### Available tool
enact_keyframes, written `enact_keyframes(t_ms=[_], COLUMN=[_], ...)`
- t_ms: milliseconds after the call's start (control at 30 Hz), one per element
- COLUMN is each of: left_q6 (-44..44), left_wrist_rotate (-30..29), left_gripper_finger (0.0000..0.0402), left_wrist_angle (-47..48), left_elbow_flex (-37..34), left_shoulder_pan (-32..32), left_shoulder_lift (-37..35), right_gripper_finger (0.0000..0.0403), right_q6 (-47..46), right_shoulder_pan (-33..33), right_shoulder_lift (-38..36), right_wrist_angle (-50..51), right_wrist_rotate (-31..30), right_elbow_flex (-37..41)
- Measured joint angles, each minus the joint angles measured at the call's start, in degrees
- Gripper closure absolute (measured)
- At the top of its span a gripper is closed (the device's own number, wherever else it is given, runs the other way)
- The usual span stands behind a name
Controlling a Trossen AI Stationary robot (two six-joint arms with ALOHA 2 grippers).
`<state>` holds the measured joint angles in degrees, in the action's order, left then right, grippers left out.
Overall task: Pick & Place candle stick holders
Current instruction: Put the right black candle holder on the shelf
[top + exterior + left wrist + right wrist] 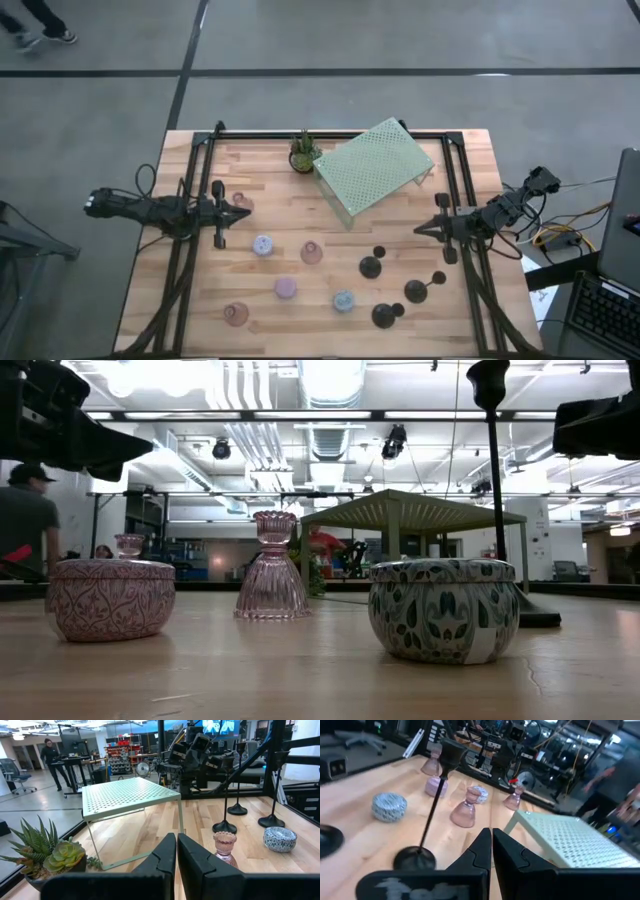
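Observation:
Three black holders (pixel 371 265), (pixel 417 290), (pixel 385 315) stand on their round bases at the table's near right. Three pinkish glass cups (pixel 240 203), (pixel 312 253), (pixel 236 314) and three pastel round holders (pixel 263 245), (pixel 286 288), (pixel 343 300) stand on the near left and middle of the table. My left gripper (pixel 243 213) is shut and empty at the left, close beside the far-left glass cup. My right gripper (pixel 420 228) is shut and empty at the right, above the table beyond the black holders. In the right wrist view a black holder (pixel 432 805) stands just ahead of the fingers.
A pale green perforated platform (pixel 375 167) stands on thin legs at the far middle, with a small potted plant (pixel 303 155) at its left. Black frame rails (pixel 190 250) run along both table sides. A person (pixel 50 755) stands in the room beyond.

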<state>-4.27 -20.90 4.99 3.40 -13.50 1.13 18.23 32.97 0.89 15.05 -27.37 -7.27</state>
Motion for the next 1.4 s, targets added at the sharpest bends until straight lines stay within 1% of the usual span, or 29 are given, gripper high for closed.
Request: enact_keyframes(t_ms=[67,167,200,300,367,500,600,700,800,933,967,1067,1133,1267,1400], left_q6=[-0.02,-0.02,-0.01,-0.01,-0.02,-0.02,-0.02,-0.01,-0.02,-0.02,-0.02,-0.02,-0.02,0.00,0.00], left_wrist_rotate=[0.00,0.00,0.01,0.02,0.00,0.00,0.00,0.00,0.00,0.02,0.00,0.02,0.01,0.01,0.01], left_gripper_finger=[0.0381,0.0381,0.0381,0.0381,0.0381,0.0381,0.0381,0.0381,0.0381,0.0381,0.0381,0.0381,0.0381,0.0381,0.0381], left_wrist_angle=[0.00,-0.01,-0.01,-0.02,-0.02,-0.02,-0.02,-0.02,-0.02,-0.02,-0.02,-0.02,-0.02,-0.02,-0.02], left_elbow_flex=[0.00,0.01,0.00,0.01,0.02,0.01,0.00,0.00,0.00,0.00,0.00,0.02,0.01,0.00,0.02], left_shoulder_pan=[0.02,0.01,0.02,0.02,0.01,0.00,0.01,0.00,0.00,0.02,0.00,0.01,0.01,0.00,0.00], left_shoulder_lift=[-0.02,-0.01,-0.01,0.00,0.00,0.00,-0.02,-0.01,0.00,0.00,-0.02,-0.01,-0.01,-0.02,-0.02], right_gripper_finger=[0.0394,0.0394,0.0394,0.0394,0.0394,0.0394,0.0394,0.0394,0.0394,0.0394,0.0394,0.0394,0.0394,0.0394,0.0394], right_q6=[3.01,4.68,1.54,-13.59,-13.44,-15.58,-20.89,-23.78,-29.84,-34.96,-34.51,-30.93,-32.05,-40.00,-40.37], right_shoulder_pan=[0.02,0.00,0.00,0.02,0.00,-0.01,0.02,0.01,0.02,0.02,0.02,0.04,0.03,0.02,0.00], right_shoulder_lift=[0.02,0.02,0.04,0.04,0.13,0.05,0.20,0.37,0.46,0.39,0.42,0.35,0.38,0.31,0.35], right_wrist_angle=[-0.05,-0.30,-1.10,-2.46,-4.61,-10.69,-15.14,-18.23,-17.85,-18.69,-18.55,-15.22,-14.85,-15.13,-15.01], right_wrist_rotate=[0.12,0.28,0.75,2.69,1.29,1.01,0.97,0.78,3.33,7.55,9.74,19.39,20.26,20.39,23.98], right_elbow_flex=[0.01,0.02,0.14,0.39,0.51,0.66,0.70,0.70,0.95,0.65,0.28,-0.34,-0.93,-3.24,-4.93])
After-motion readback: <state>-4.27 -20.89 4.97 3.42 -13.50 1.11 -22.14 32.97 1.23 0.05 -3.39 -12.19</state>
